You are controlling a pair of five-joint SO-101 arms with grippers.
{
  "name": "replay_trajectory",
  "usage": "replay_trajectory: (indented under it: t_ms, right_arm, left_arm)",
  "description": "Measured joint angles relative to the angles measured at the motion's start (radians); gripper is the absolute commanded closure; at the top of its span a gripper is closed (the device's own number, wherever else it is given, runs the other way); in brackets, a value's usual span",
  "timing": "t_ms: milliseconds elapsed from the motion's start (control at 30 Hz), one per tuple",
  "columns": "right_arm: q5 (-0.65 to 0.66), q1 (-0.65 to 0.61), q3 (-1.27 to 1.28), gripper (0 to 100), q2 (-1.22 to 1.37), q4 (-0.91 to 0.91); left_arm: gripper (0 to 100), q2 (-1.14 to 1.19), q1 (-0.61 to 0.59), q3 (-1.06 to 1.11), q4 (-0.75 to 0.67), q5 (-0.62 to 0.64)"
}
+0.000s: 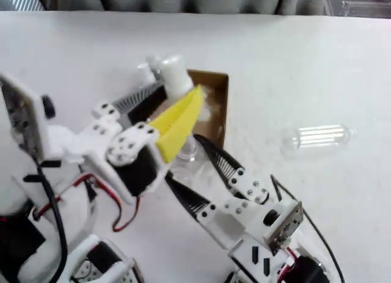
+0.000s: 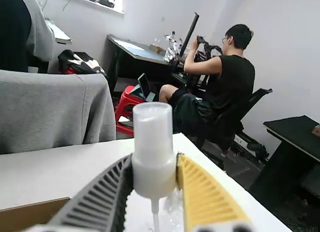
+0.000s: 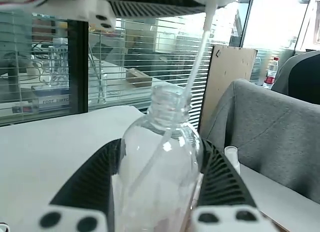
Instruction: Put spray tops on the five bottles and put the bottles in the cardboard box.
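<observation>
The left hand (image 2: 154,164) pinches a spray top (image 2: 152,137), its tube (image 3: 194,74) inside the upright bottle (image 3: 160,184) gripped by the right hand (image 3: 161,149). Another bottle (image 1: 317,137) lies on the tabletop (image 1: 305,57).

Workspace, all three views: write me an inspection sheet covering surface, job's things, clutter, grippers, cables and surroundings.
Surface: white table.
Job's things: spray top above the upright clear bottle, its dip tube inside the neck; second bottle lying on its side, no spray top; cardboard box just beyond the held pair.
Clutter: nothing seen.
Grippers: left gripper shut on the spray top; right gripper shut on the clear bottle.
Cables: red lead at the left arm; black cable by the right arm.
Surroundings: grey fabric beyond the table; blinds.
</observation>
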Motion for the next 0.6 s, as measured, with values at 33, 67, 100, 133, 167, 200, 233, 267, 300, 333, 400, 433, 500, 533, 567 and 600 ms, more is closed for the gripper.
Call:
replay_trajectory:
  t_ms: [33,67,100,133,167,200,233,267,300,333,400,433,500,533,567,600]
  right_arm:
    - [0.000,0.000,0.000,98.2,0.000,0.000]
    - [0.000,0.000,0.000,98.2,0.000,0.000]
    - [0.000,0.000,0.000,98.2,0.000,0.000]
    - [0.000,0.000,0.002,98.2,0.000,0.000]
    - [0.000,0.000,0.002,98.2,0.008,0.000]
    - [-0.002,0.000,0.002,98.2,0.012,0.000]
    - [-0.002,0.002,0.002,98.2,0.006,0.000]
    - [-0.002,0.002,0.002,98.2,0.003,0.002]
    - [-0.002,0.002,0.003,98.2,0.002,0.002]
    - [-0.002,0.002,0.005,98.2,-0.002,0.002]
    - [-0.002,0.002,0.005,98.2,-0.014,0.002]
    - [-0.002,0.002,0.005,98.2,-0.014,0.002]
    - [-0.002,0.002,0.005,98.2,-0.009,0.002]
    - [-0.002,0.002,0.005,98.2,-0.006,0.002]
    - [-0.002,0.002,0.005,98.2,-0.009,0.002]
    - [-0.002,0.002,0.005,98.2,-0.014,0.002]
  left_arm:
    - [98,-0.029,0.002,0.029,-0.011,0.000]
    - [98,-0.048,0.000,0.058,-0.017,0.000]
    - [98,-0.064,0.000,0.091,-0.023,-0.003]
    - [98,-0.081,0.011,0.127,-0.034,-0.015]
    - [98,-0.098,0.017,0.169,-0.046,-0.034]
    - [98,-0.117,0.029,0.210,-0.057,-0.051]
    - [98,-0.138,0.043,0.247,-0.064,-0.066]
    - [98,-0.158,0.052,0.278,-0.071,-0.077]
    - [98,-0.178,0.057,0.299,-0.077,-0.086]
    - [98,-0.196,0.061,0.316,-0.080,-0.089]
    - [98,-0.215,0.071,0.328,-0.081,-0.095]
    - [98,-0.218,0.074,0.331,-0.081,-0.095]
    - [98,-0.218,0.074,0.333,-0.081,-0.097]
    - [98,-0.219,0.074,0.333,-0.081,-0.098]
    - [98,-0.226,0.074,0.333,-0.081,-0.098]
    - [98,-0.226,0.074,0.333,-0.081,-0.098]
